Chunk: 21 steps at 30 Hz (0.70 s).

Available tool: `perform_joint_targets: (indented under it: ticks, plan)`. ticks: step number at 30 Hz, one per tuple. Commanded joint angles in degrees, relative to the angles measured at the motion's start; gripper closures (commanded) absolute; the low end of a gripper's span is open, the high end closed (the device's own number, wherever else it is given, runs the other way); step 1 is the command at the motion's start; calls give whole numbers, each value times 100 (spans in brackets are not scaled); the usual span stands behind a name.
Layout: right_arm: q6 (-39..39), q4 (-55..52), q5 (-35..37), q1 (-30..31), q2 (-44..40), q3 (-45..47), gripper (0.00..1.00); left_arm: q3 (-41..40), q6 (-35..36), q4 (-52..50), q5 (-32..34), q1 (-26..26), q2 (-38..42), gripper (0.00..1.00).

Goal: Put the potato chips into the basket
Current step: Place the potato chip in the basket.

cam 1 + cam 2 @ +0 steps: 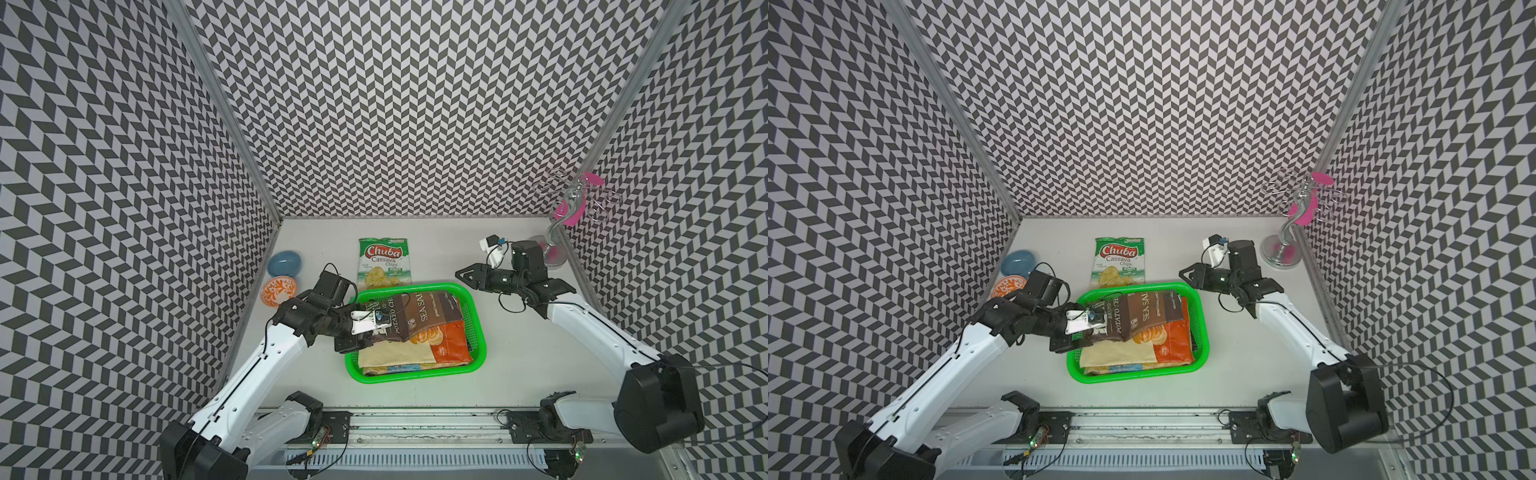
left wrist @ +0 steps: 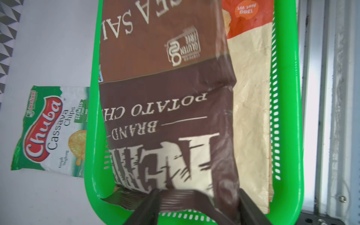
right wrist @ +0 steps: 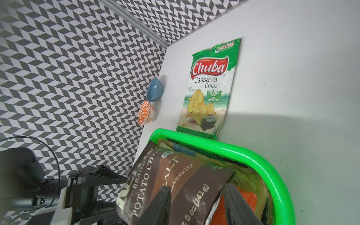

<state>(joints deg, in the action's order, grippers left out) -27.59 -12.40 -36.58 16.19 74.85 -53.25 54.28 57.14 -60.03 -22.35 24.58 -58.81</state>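
Low centre in both top views, the basket [image 1: 351, 365] held a flat stack of bags. The orange-cream bag [image 1: 451, 347] showed, with the brown bag [image 1: 424, 316] on top, crooked, one end at the left rim. The left gripper [image 2: 197, 194] sat at that end, fingers spread either side of the crimped edge without pinching. It read as a drop-off, the bag resting on the stack.

The right gripper [image 3: 196, 187] hung right of centre by the basket's far corner, fingers parted and empty, likely placed for the next bag.

Higher up, the Chuba bag [image 1: 380, 264] lay flat on the table outside the basket, against the far rim. It was the one left to load. The blue bowl [image 1: 284, 263] and orange bowl [image 1: 279, 291] sat at the left wall, not part of the job.
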Motion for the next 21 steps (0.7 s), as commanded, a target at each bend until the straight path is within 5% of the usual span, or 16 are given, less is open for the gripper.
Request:
perform_joint_targets:
  ticks: [1,4,11,21]
  plan:
    - [142,-58,144,-30,-236,-115,50,425,13,-348,-145,26,88,11]
    - [150,24,5,-36,-344,-90,49,843,78,-548,-81,11,72,1]
    - [-29,453,-762,80,-532,140,45,1590,-21,-451,-559,-480,-245,1]
    - [-93,830,-836,1304,-373,393,46,168,-1688,1797,-747,-489,-456,6]
